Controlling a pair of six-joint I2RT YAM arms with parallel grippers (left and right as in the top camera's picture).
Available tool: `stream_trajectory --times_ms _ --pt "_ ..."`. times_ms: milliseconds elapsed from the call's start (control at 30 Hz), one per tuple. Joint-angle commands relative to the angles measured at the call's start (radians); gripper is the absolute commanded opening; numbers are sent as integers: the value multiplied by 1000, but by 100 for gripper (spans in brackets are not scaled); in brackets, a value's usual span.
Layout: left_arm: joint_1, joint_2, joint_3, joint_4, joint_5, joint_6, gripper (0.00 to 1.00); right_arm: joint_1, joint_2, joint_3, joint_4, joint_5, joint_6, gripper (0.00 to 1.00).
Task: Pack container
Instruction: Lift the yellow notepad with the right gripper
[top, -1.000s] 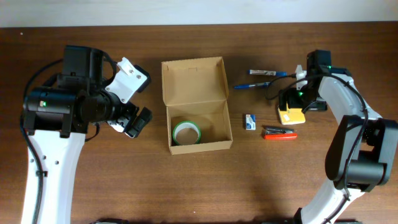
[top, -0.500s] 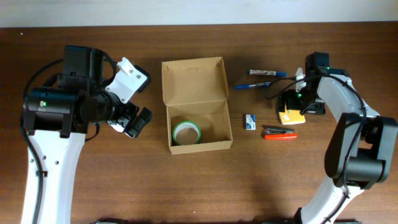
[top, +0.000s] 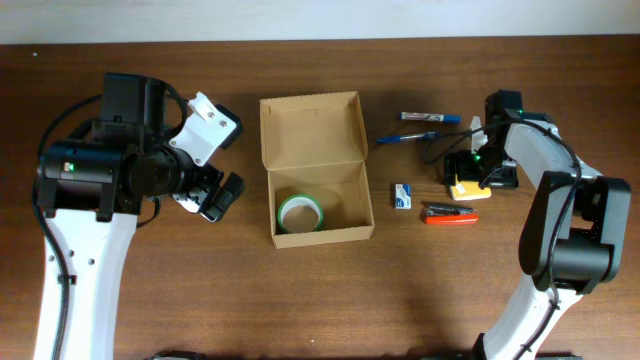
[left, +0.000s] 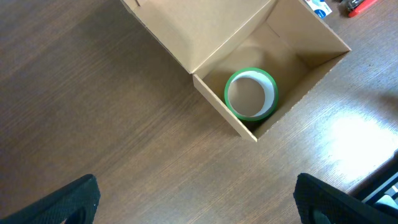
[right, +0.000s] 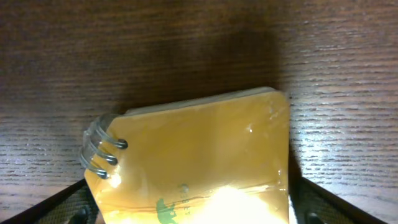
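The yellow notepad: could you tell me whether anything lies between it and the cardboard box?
Yes: a small white-and-blue packet lies between the notepad and the open container; a red stapler sits just beside that line.

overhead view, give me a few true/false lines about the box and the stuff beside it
A green tape roll lies in the box. True.
The box lid is shut. False: the flap stands open.
The right gripper is open above the notepad. True.
The stapler is in the box. False: it lies on the table, right of the box.
The left gripper holds the tape roll. False: it is open and empty, beside the box.
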Motion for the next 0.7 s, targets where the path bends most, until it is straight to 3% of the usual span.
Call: stream_trajectory --times_ms 0,300,667 --pt "2 -5 14 0 4 13 100 0 26 -10 -13 -6 1 95" --pt "2 -5 14 0 4 13 100 0 30 -10 -15 -6 1 80" --pt "2 -5 14 0 4 13 100 0 30 26 -50 -35 8 71"
